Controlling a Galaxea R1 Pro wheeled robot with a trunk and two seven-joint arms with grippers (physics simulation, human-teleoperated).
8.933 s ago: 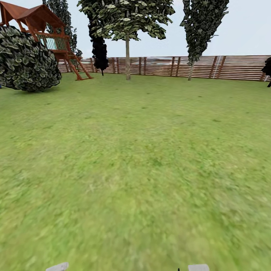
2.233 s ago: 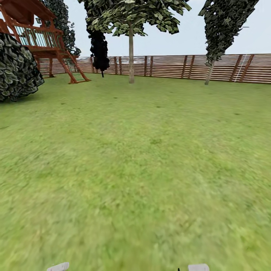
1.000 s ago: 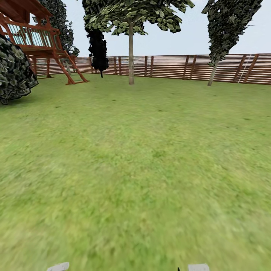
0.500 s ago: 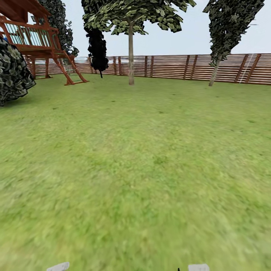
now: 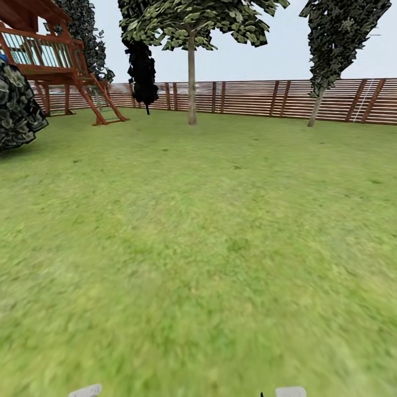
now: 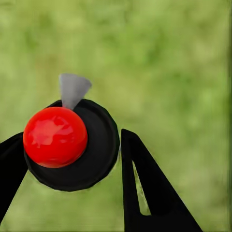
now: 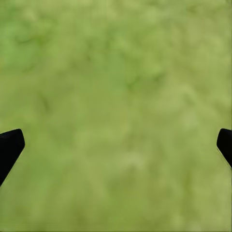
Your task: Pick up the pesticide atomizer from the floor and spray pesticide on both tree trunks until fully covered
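Observation:
In the left wrist view, the pesticide atomizer (image 6: 72,145) shows from above: a red ball on a black round body with a grey nozzle (image 6: 73,89). My left gripper (image 6: 67,145) is shut on it, one black finger (image 6: 145,188) on each side, above blurry green grass. My right gripper (image 7: 118,140) stands open over bare grass, its fingertips (image 7: 9,145) far apart. In the head view, one tree with a straight bare grey-brown trunk (image 5: 191,82) stands far ahead near the fence. The second such tree stands at the right near the fence. No white specks show.
A brown slat fence (image 5: 264,98) closes the far side of the lawn (image 5: 209,231). A wooden play tower (image 5: 49,60) and a dark round bush (image 5: 16,110) stand far left. Dark column-shaped trees (image 5: 142,66) (image 5: 331,44) rise by the fence.
The whole head view has shifted: the bush has slid out to the left and the fence and tree look slightly nearer, so the camera has moved forward. Both grippers look unchanged.

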